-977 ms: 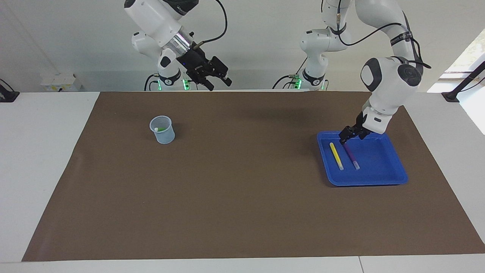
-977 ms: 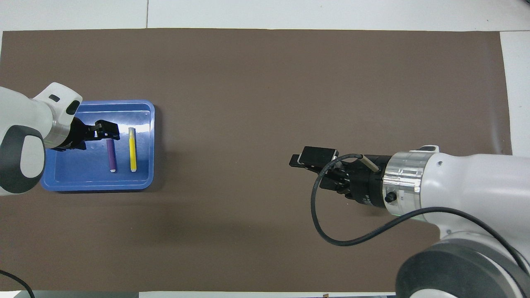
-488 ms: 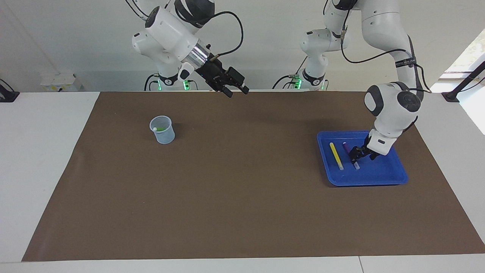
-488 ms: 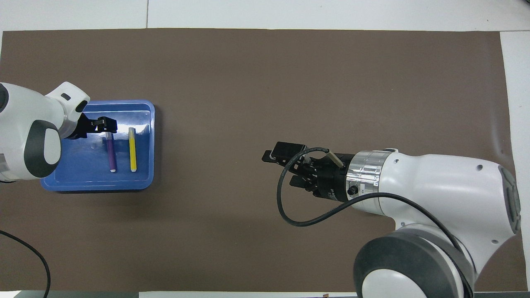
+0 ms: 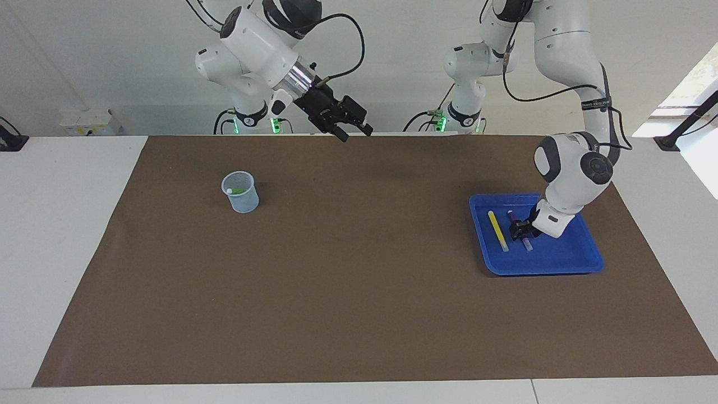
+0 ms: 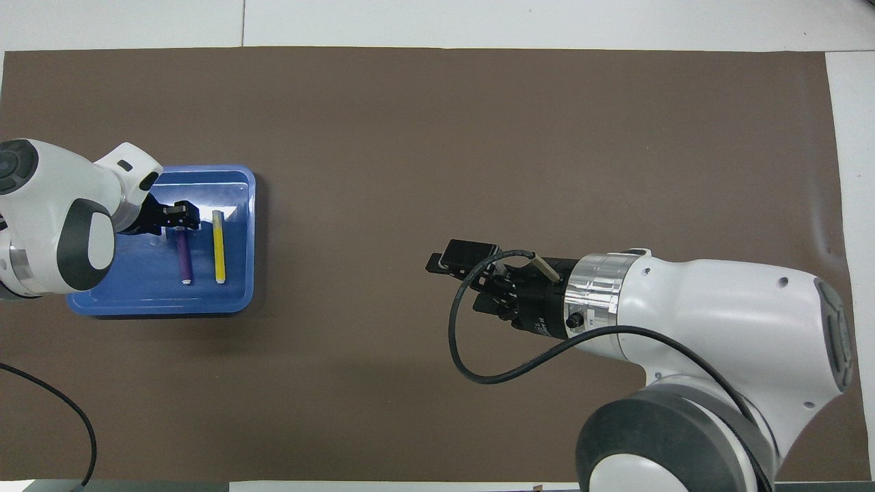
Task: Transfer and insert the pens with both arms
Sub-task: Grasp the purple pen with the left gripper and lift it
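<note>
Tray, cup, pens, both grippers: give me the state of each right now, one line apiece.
Blue tray: flat on the mat, holds two pens.
Yellow pen: lying in the tray, untouched.
Purple pen: lying in the tray, left gripper down near one end, grip not confirmed.
Cup: upright, green pen inside.
Right gripper: open, empty, raised over the middle of the mat.

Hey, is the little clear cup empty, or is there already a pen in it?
Not empty: the cup stands upright on the brown mat, and a green pen with a pale end shows inside it.
</note>
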Robot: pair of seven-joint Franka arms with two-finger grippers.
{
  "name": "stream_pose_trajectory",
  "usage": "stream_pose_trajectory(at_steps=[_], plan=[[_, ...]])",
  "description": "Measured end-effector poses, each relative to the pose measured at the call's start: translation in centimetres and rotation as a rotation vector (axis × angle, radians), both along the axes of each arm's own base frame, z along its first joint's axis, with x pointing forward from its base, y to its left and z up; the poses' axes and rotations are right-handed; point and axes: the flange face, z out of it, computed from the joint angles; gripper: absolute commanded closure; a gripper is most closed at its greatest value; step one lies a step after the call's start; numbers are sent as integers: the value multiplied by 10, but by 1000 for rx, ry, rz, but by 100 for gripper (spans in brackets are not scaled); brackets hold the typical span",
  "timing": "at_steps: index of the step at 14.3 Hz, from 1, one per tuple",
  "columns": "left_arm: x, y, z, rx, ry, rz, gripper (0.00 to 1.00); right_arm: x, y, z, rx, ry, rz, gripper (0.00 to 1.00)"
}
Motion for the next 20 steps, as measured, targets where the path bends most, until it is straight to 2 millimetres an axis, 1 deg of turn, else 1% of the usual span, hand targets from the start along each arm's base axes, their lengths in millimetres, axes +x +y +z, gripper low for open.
stream_pose_trajectory(at_steps=[3, 4, 5, 6, 11, 14, 15, 17, 20], plan=[[0, 1, 0, 0, 7, 2, 74, -7, 26, -4, 9, -16, -23, 0], [0, 2, 0, 0, 7, 3, 84, -9, 31, -5, 12, -14, -32, 0], [0, 2, 0, 0, 7, 4, 98, -9, 34, -7, 12, -11, -34, 0], [0, 3, 0, 0, 7, 5, 100, -9, 34, -7, 12, -10, -34, 0], [1, 3, 2, 0, 2, 5, 100, -9, 33, -7, 12, -10, -37, 0], [9, 2, 16, -33, -6, 36, 100, -9, 33, -7, 12, -10, -37, 0], [13, 0, 26, -61, 3, 59, 100, -9, 33, -7, 12, -10, -37, 0], [22, -2, 52, -99, 29, 126, 100, -9, 33, -7, 12, -10, -37, 0], [28, -17, 102, -187, 82, 315, 100, -9, 33, -7, 12, -10, -37, 0]])
